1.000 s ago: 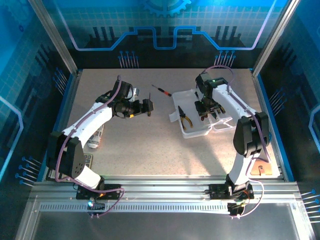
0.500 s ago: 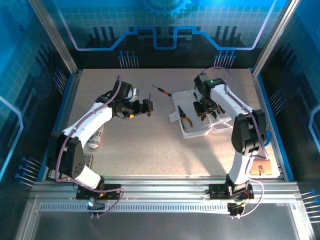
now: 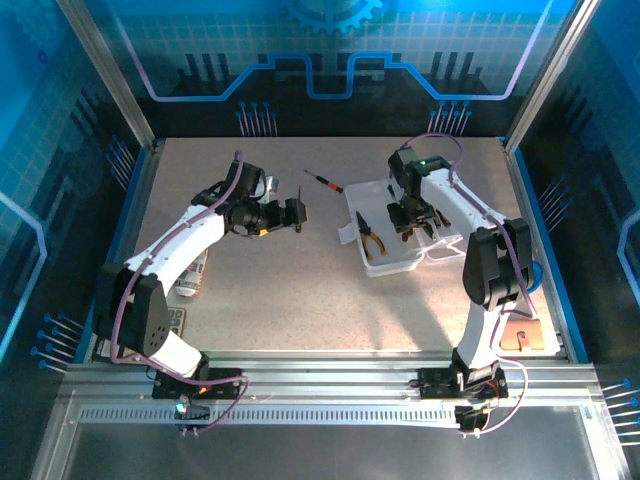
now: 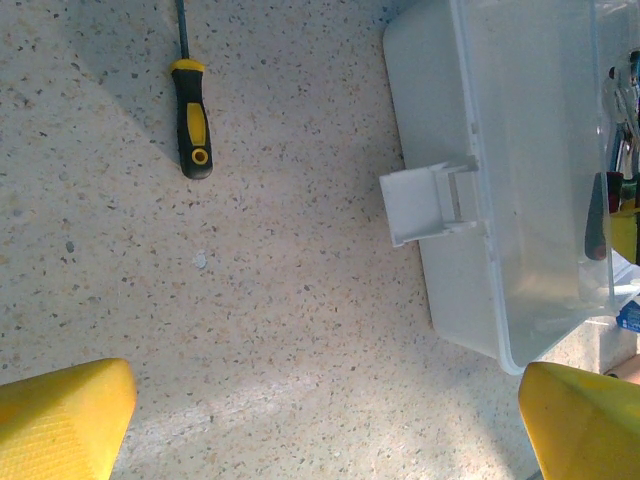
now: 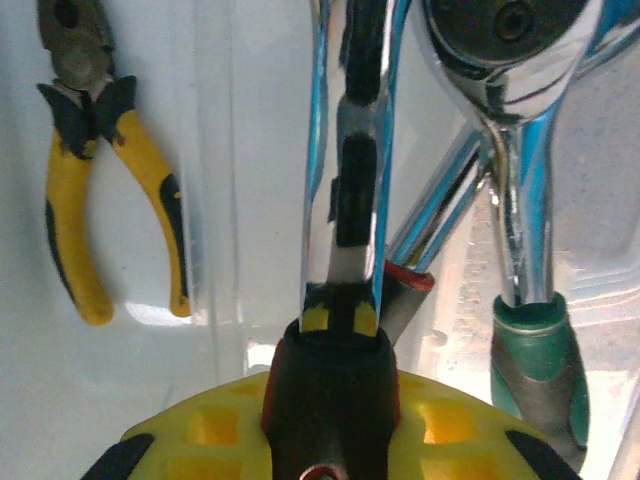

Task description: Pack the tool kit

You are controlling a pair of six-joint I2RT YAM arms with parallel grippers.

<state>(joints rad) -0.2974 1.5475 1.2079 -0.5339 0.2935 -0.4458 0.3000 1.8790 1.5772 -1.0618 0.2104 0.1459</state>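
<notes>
The clear plastic case (image 3: 392,236) lies open at the right of the table, and the yellow-handled pliers (image 3: 368,238) (image 5: 100,170) rest inside it. My right gripper (image 3: 410,214) (image 5: 330,400) hangs over the case, shut on a chrome tool with a black and red handle (image 5: 345,250). A green-handled ratchet (image 5: 525,300) lies in the case beside that tool. A screwdriver (image 3: 323,181) lies on the table left of the case; its handle (image 4: 191,125) looks yellow and black in the left wrist view. My left gripper (image 3: 295,212) (image 4: 320,430) stands open above bare table, next to the case (image 4: 520,180).
The case's latch tab (image 4: 428,202) sticks out toward my left gripper. A can-like object (image 3: 192,275) lies under the left arm near the table's left edge. A brown block (image 3: 520,335) sits at the right front corner. Blue walls close in the table.
The right arm's elbow has shifted slightly and its gripper has edged left over the case, still holding the tool. The left arm has not moved.
</notes>
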